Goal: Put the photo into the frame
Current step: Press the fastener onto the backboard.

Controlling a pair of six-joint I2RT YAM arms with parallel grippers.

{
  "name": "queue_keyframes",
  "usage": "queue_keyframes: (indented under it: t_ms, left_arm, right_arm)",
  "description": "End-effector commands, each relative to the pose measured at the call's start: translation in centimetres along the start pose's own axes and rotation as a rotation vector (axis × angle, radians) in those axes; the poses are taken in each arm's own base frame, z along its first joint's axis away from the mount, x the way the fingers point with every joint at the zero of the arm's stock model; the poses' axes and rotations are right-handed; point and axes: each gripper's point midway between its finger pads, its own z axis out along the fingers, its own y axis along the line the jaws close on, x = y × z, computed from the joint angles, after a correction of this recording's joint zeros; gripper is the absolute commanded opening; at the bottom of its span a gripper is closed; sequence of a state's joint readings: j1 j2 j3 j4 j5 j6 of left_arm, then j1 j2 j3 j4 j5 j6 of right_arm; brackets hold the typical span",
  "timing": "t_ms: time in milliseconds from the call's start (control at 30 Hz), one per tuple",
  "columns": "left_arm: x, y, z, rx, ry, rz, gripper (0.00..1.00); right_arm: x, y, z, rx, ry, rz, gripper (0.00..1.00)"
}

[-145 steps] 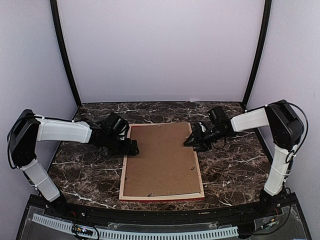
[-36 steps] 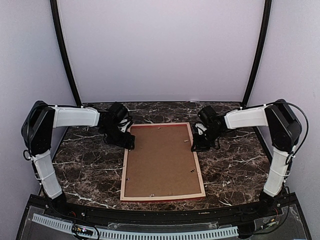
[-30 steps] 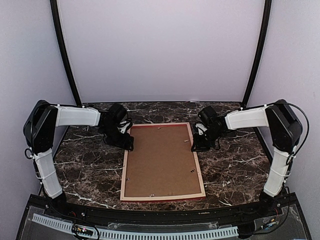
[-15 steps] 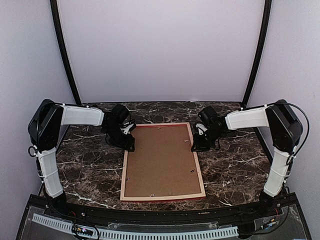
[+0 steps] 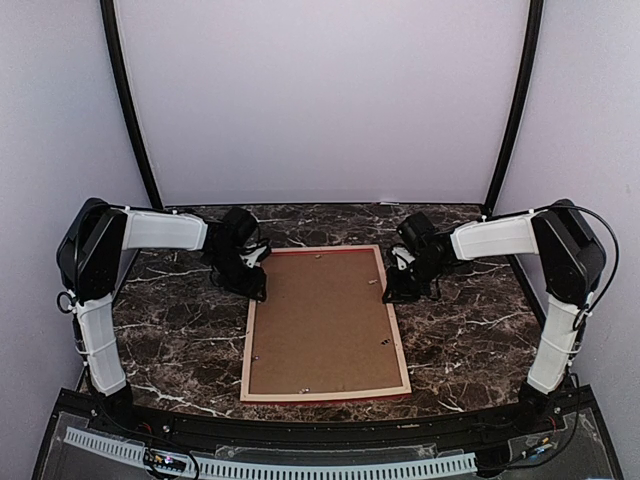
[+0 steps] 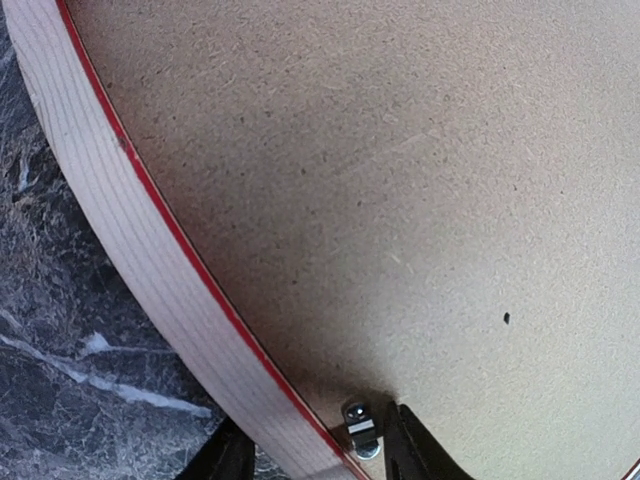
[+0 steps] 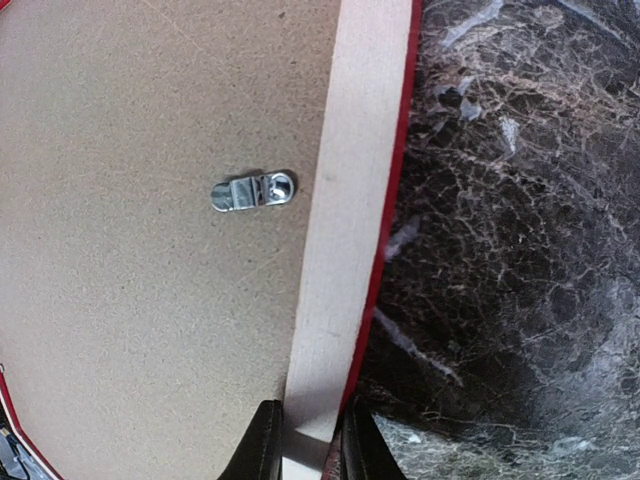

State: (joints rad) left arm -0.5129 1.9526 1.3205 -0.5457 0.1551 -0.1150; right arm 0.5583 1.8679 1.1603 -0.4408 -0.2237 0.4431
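Observation:
The frame (image 5: 246,370) lies face down on the marble table, pale wood back up with a red edge showing. A brown backing board (image 5: 322,320) fills it. The photo is hidden. My left gripper (image 5: 258,290) is at the far part of the left rail. In the left wrist view it (image 6: 318,458) is open, with its fingers astride the rail (image 6: 130,250) and a small metal clip (image 6: 358,432). My right gripper (image 5: 392,292) is at the far part of the right rail. In the right wrist view it (image 7: 308,450) is shut on that rail (image 7: 350,200).
Several small metal clips hold the backing board, one (image 7: 252,190) just inside the right rail. Dark marble table (image 5: 170,340) surrounds the frame. White walls and two black posts (image 5: 128,110) close the back.
Since 4.8 s ago the frame has been turned a little and now lies square, and both grippers have come down onto its rails. Over the last second only the left arm shifted slightly.

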Motion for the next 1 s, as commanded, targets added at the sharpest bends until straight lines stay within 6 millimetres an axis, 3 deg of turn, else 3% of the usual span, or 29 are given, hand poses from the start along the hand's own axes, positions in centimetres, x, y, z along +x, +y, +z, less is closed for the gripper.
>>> queue_keyframes:
  t_ms: [0,500,767,833,967]
  left_arm:
    - [1.5,0.6,0.5,-0.007,0.052,0.006,0.45]
    - [1.9,0.7,0.5,0.004,0.056,0.012,0.31]
    - [0.6,0.2,-0.3,0.023,0.006,0.021,0.26]
    - [0.2,-0.3,-0.6,0.047,-0.011,0.025,0.3]
    - [-0.5,-1.0,-1.5,0.082,-0.041,0.025,0.55]
  right_arm:
    - [2.3,-0.7,0.7,0.02,0.07,-0.027,0.07]
    - [2.3,-0.6,0.8,0.013,0.076,-0.032,0.05]
    - [2.2,-0.5,0.8,0.01,0.076,-0.035,0.04]
    - [2.2,-0.5,0.8,0.009,0.076,-0.034,0.04]
    - [2.1,-0.4,0.8,0.009,0.073,-0.032,0.03]
